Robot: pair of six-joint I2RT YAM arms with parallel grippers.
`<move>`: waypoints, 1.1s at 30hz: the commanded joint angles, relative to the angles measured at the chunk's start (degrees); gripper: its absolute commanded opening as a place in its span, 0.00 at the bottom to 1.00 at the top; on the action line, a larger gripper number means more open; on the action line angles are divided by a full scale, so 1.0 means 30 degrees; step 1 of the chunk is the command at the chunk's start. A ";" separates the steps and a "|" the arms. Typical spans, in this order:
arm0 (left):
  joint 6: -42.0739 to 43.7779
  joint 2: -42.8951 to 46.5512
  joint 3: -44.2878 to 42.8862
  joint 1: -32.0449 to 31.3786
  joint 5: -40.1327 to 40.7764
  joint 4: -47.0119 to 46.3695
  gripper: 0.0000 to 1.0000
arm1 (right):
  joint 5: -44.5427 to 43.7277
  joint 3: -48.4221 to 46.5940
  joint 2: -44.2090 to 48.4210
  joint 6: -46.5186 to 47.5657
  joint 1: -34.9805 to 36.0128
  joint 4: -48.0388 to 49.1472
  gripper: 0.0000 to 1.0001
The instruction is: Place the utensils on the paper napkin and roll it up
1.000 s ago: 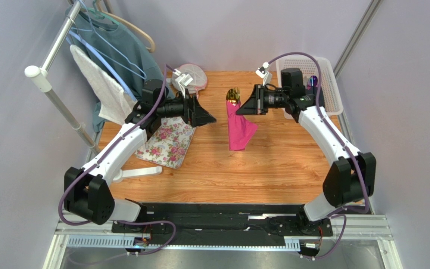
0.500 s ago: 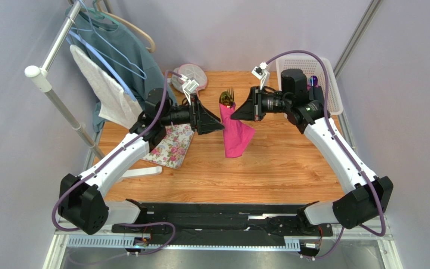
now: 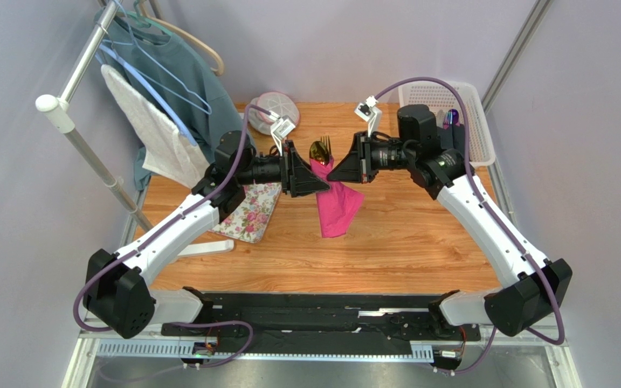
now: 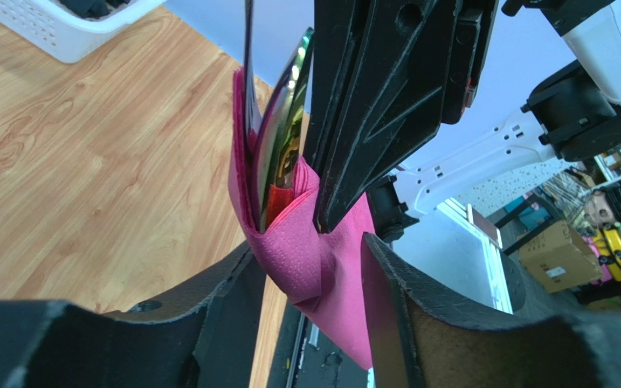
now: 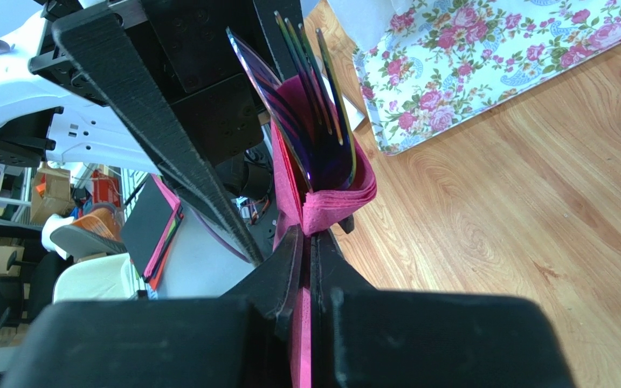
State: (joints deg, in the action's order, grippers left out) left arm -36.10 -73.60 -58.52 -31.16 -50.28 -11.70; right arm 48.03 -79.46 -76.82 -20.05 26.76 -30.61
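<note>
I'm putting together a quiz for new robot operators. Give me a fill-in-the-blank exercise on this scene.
1. The left gripper straddles the thin magenta-pink paper napkin, which the ___ one pinches.
2. Wrapped in it are a shiny gold-coloured metal spoon and a ___.
3. The floral-print cloth lies on the ___ side of the wooden table.
Missing words: right; fork; left.

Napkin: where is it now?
Top view: napkin hangs over the table between the hands, pinched by the right hand, left hand around it; utensils poke out its top.
</note>
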 commanded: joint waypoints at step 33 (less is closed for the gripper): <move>-0.4637 -0.0719 0.1489 -0.0074 0.0501 -0.5385 0.37 | -0.0659 -0.0964 0.0732 -0.2690 0.0249 0.2029 0.00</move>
State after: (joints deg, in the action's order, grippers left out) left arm -48.36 -75.37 -54.35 -31.16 -48.93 -23.62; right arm 44.93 -79.99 -76.40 -26.39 26.98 -28.84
